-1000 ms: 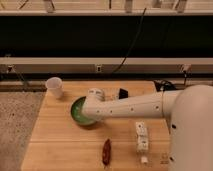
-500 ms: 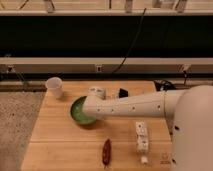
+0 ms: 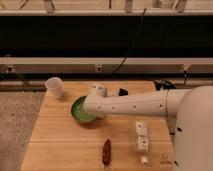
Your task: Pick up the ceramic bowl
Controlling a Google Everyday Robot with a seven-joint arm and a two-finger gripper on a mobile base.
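Upright, the green bowl (image 3: pixel 79 111) sits mouth-up on the wooden counter (image 3: pixel 55 145), round with no long axis. Over its right side hangs the end effector (image 3: pixel 94 106). A white cup (image 3: pixel 54 87) stands nearby to the left; a red pepper (image 3: pixel 106 151) and a white packet (image 3: pixel 142 136) lie in front.

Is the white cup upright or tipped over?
Upright: the white cup stands open end up at the table's corner, apart from the gripper at the ceramic bowl.

On my feed, white cup (image 3: pixel 54 87) at the wooden table's (image 3: pixel 50 145) far-left corner, dark red pepper-like item (image 3: pixel 106 151) near the front edge, white oblong pack (image 3: pixel 141 136) beside it, gripper (image 3: pixel 87 109) mid-table.
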